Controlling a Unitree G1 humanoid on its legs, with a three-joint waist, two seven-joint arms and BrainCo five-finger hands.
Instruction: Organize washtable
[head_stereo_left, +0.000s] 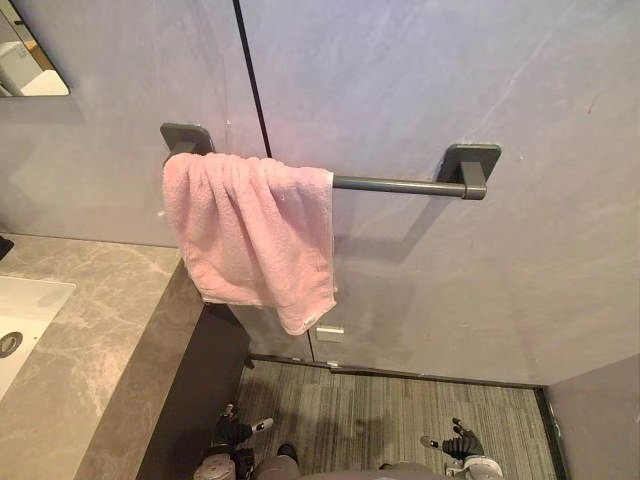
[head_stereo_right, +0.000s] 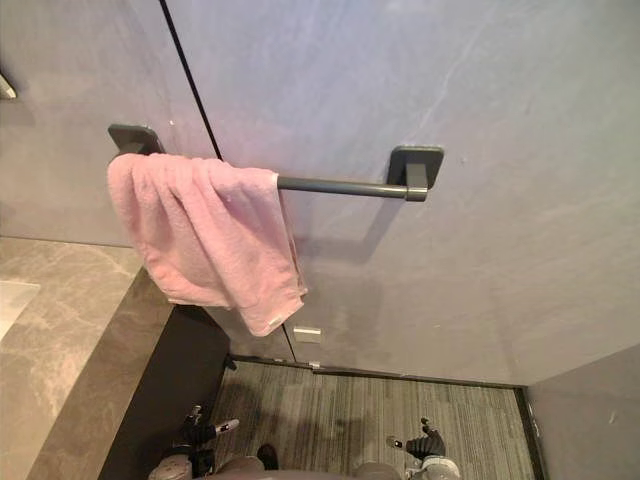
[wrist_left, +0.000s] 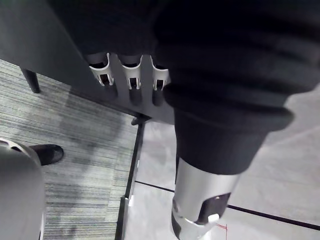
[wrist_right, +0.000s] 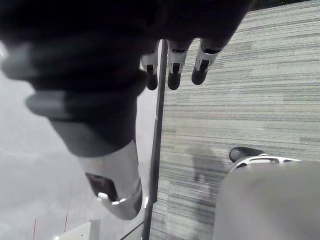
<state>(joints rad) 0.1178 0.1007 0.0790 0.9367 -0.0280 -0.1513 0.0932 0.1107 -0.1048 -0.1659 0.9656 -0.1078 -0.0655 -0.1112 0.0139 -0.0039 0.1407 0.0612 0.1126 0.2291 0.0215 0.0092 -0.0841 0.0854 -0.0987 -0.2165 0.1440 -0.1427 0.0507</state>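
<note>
1. Towel (head_stereo_left: 250, 235), pink, hangs bunched over the left end of the wall rail (head_stereo_left: 400, 185), near the tabletop (head_stereo_left: 100, 340) edge.
2. Left eye view adds the white sink (head_stereo_left: 20, 310) set into the tabletop.
3. Wrist views: left hand (wrist_left: 200, 190) and right hand (wrist_right: 112, 170) fingers straight, holding nothing, low over the floor (wrist_right: 240, 75).

Towel (head_stereo_left: 250, 235): plain soft pink, no print.
Towel bar (head_stereo_left: 400, 185) and its two mounts: dark matte grey.
Wall (head_stereo_left: 450, 80): pale grey, lilac tinge, faint lighter streaks; thin black seam (head_stereo_left: 252, 80) running down it.
Worktop (head_stereo_left: 90, 330): grey-beige marble, pale veining.
Sink (head_stereo_left: 25, 300): white.
Cabinet front (head_stereo_left: 200, 385): near black.
Floor (head_stereo_left: 400, 410): grey, fine streaky stripes.
Left hand (wrist_left: 225, 75), right hand (wrist_right: 90, 55): black ribbed cover, silver fingers (wrist_right: 176, 62), dark tips.
</note>
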